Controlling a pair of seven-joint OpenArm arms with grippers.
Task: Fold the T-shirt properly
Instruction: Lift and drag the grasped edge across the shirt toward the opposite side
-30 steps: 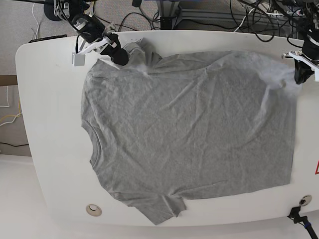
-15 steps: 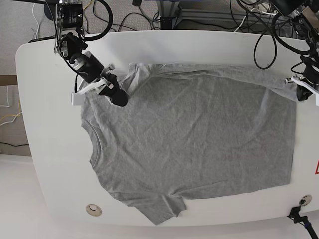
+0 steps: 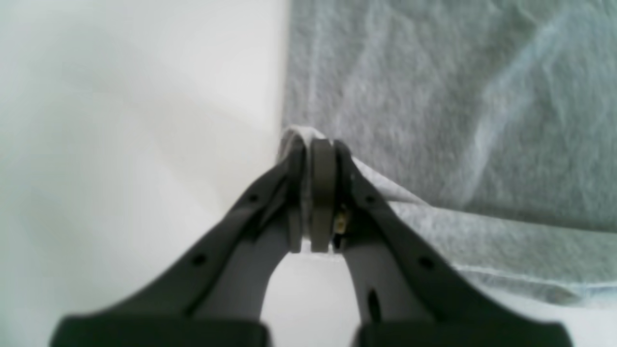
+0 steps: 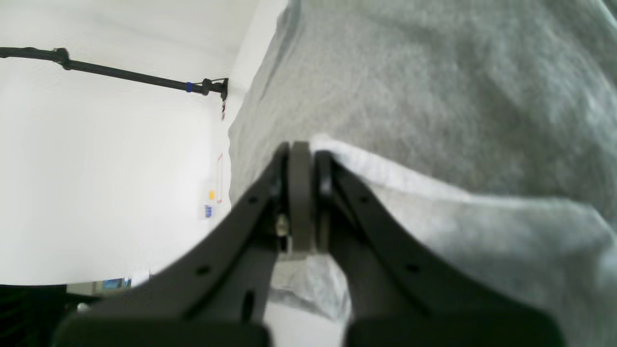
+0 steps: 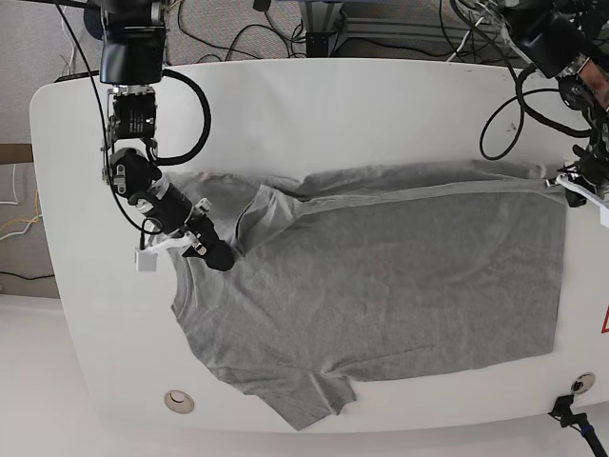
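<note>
The grey T-shirt (image 5: 381,286) lies spread on the white table (image 5: 285,105), neck to the left, one sleeve (image 5: 309,400) pointing at the front edge. Its far edge is turned over onto the body as a narrow band. My right gripper (image 5: 211,255) is shut on the cloth by the far shoulder; in the right wrist view its jaws (image 4: 301,149) pinch a fold of the T-shirt (image 4: 434,96). My left gripper (image 5: 576,188) is shut on the far hem corner at the right; up close (image 3: 315,149) it clamps the edge of the T-shirt (image 3: 434,96). No lettering shows.
A round grommet (image 5: 178,401) sits in the table near the front left. Cables (image 5: 285,29) hang behind the far edge. A red sticker (image 5: 603,322) marks the right edge, and a black cable end (image 5: 571,411) lies at the front right corner.
Both grippers have come toward the table's front, drawing the shirt's far edge with them. The far sleeve and edge now lie turned over onto the body.
</note>
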